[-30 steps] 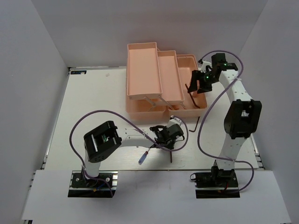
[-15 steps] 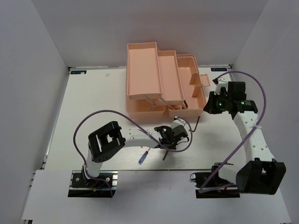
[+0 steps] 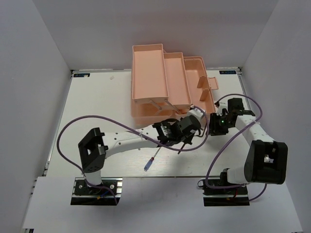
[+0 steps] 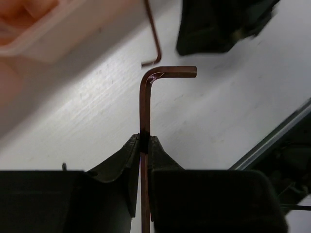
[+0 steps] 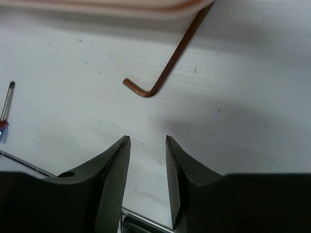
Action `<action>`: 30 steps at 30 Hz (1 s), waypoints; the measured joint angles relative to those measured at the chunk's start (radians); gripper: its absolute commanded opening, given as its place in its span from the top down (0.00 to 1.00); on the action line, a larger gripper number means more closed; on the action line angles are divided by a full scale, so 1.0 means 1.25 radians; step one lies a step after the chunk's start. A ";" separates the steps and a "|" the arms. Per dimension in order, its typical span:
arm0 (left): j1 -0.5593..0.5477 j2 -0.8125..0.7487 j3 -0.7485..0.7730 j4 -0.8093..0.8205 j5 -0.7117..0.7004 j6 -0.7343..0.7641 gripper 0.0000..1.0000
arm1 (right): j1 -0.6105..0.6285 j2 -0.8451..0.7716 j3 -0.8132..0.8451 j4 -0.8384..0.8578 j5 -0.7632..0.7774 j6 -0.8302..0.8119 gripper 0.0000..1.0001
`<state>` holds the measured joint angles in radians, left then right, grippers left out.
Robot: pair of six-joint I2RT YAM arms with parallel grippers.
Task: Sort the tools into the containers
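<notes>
My left gripper (image 4: 144, 141) is shut on a dark L-shaped hex key (image 4: 145, 104) and holds it above the table, bend pointing away. In the top view the left gripper (image 3: 190, 132) is just in front of the salmon-pink toolbox (image 3: 150, 63). A second hex key (image 5: 171, 62) lies on the table, its long end under the toolbox edge; it also shows in the left wrist view (image 4: 152, 34). My right gripper (image 5: 147, 141) is open and empty, low over the table just short of that key. The blue-handled screwdriver (image 3: 149, 163) lies near the front. No green screwdriver shows.
The toolbox trays (image 3: 176, 80) stand open in steps at the back centre. My right gripper (image 3: 216, 124) is close to the left gripper, by the toolbox's right front corner. Purple cables loop off both arms. Grey walls stand on three sides.
My left gripper has carried its hex key from the table's front up and right toward the toolbox. My right gripper has come from over the toolbox down to the table beside it.
</notes>
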<state>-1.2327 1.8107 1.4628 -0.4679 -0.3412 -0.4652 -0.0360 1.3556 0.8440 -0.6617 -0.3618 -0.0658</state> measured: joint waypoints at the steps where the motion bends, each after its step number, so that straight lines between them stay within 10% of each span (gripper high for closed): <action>1: 0.001 -0.013 0.016 0.000 -0.003 0.005 1.00 | 0.002 0.007 -0.005 0.020 0.001 0.011 0.56; 18: 0.126 0.247 0.495 0.001 -0.123 0.083 1.00 | 0.015 0.019 -0.099 0.247 0.049 0.154 0.56; 30: 0.239 0.374 0.553 0.105 -0.094 0.045 1.00 | 0.021 0.025 -0.099 0.280 0.062 0.174 0.58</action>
<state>-0.9344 2.2776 2.1536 -0.3367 -0.4583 -0.4088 -0.0097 1.3872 0.7204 -0.3119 -0.2840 0.1513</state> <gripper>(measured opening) 0.209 0.439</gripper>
